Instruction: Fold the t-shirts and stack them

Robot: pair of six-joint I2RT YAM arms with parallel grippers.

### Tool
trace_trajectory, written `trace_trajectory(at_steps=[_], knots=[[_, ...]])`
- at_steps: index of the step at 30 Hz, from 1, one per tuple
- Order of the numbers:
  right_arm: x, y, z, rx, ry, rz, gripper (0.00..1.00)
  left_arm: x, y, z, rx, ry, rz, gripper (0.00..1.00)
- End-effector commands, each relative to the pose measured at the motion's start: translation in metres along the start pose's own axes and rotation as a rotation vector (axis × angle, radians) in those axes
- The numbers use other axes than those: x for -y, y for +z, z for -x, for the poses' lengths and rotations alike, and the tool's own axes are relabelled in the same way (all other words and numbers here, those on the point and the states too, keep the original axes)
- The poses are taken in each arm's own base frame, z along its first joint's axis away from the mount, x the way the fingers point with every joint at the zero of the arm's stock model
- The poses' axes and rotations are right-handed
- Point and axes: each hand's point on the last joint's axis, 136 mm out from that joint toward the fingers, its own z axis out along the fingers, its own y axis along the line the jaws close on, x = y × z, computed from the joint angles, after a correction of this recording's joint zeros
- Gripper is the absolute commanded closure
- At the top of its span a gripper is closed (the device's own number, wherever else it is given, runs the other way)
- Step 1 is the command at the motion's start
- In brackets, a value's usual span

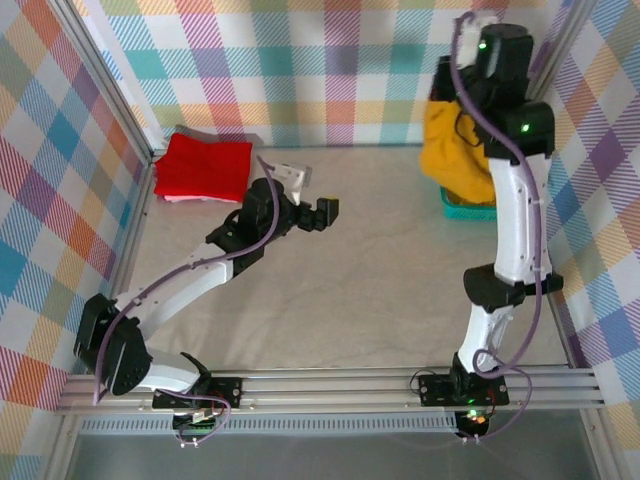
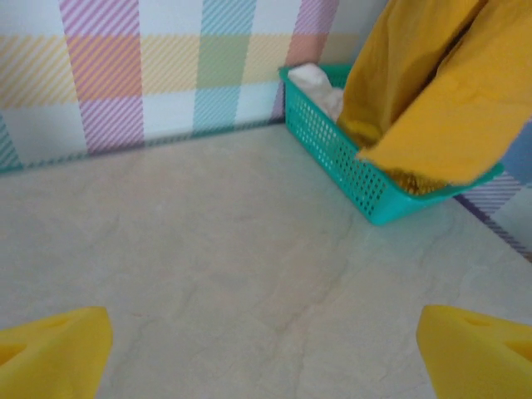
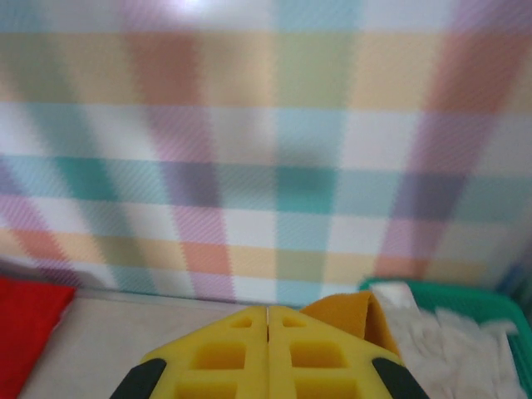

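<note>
Right wrist view: right gripper (image 3: 268, 332) clamps a small fold of yellow shirt (image 3: 353, 320); left gripper (image 2: 264, 349) gapes. Fabric could slip free.

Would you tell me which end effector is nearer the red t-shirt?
Left. The left end effector sits right of the red t-shirt; the right end effector holds the yellow t-shirt far across.

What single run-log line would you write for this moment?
left pincer: open, empty | right pincer: shut on yellow t-shirt, hanging over teal basket | red t-shirt: folded | white t-shirt: in basket
</note>
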Motion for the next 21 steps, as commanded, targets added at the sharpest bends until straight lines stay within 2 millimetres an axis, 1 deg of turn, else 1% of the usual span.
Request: trace_trajectory(at_steps=[1, 3, 4, 5, 6, 8, 10, 11, 12, 13, 14, 15, 16, 17, 19, 20, 21], knots=[[-0.033, -0.049, 0.052, 0.194, -0.211, -0.022, 1.0, -0.002, -0.014, 0.021, 0.085, 0.04, 0.017, 0.05], [-0.066, -0.056, 0.058, 0.232, -0.288, 0.002, 1.0, -0.006, -0.02, 0.022, 0.098, 0.045, 0.04, 0.04], [-0.083, -0.053, 0.053, 0.225, -0.305, 0.034, 1.0, -0.008, -0.025, 0.022, 0.103, 0.051, 0.051, 0.04], [-0.095, -0.047, 0.046, 0.208, -0.302, 0.064, 1.0, -0.011, -0.029, 0.021, 0.106, 0.052, 0.066, 0.04], [-0.108, -0.035, 0.033, 0.172, -0.276, 0.101, 1.0, -0.015, -0.034, 0.021, 0.118, 0.051, 0.084, 0.04], [-0.133, -0.002, -0.007, 0.062, -0.206, 0.165, 1.0, -0.025, -0.045, 0.014, 0.13, 0.049, 0.128, 0.04], [-0.159, 0.039, -0.061, -0.062, -0.123, 0.21, 0.86, -0.034, -0.058, 0.003, 0.13, 0.05, 0.163, 0.13], [-0.171, 0.058, -0.085, -0.111, -0.09, 0.228, 0.82, -0.039, -0.064, -0.004, 0.134, 0.047, 0.178, 0.15], [-0.186, 0.075, -0.113, -0.175, -0.052, 0.268, 0.72, -0.045, -0.072, -0.013, 0.138, 0.035, 0.194, 0.21], [-0.199, 0.091, -0.142, -0.26, -0.008, 0.314, 0.62, -0.051, -0.079, -0.021, 0.138, 0.017, 0.205, 0.32], [-0.206, 0.101, -0.163, -0.332, 0.043, 0.342, 0.59, -0.055, -0.084, -0.029, 0.13, 0.002, 0.211, 0.38], [-0.211, 0.111, -0.184, -0.407, 0.094, 0.365, 0.55, -0.06, -0.088, -0.039, 0.111, -0.012, 0.218, 0.49], [-0.215, 0.116, -0.197, -0.454, 0.123, 0.387, 0.5, -0.064, -0.092, -0.048, 0.091, -0.021, 0.227, 0.59], [-0.215, 0.119, -0.206, -0.487, 0.141, 0.394, 0.45, -0.068, -0.096, -0.057, 0.07, -0.025, 0.239, 0.66], [-0.21, 0.117, -0.217, -0.513, 0.136, 0.383, 0.41, -0.076, -0.103, -0.072, 0.035, -0.038, 0.267, 0.67], [-0.206, 0.116, -0.221, -0.515, 0.137, 0.379, 0.39, -0.076, -0.104, -0.078, 0.015, -0.04, 0.26, 0.61], [-0.197, 0.114, -0.226, -0.523, 0.158, 0.369, 0.38, -0.075, -0.102, -0.086, -0.016, -0.04, 0.244, 0.47]])
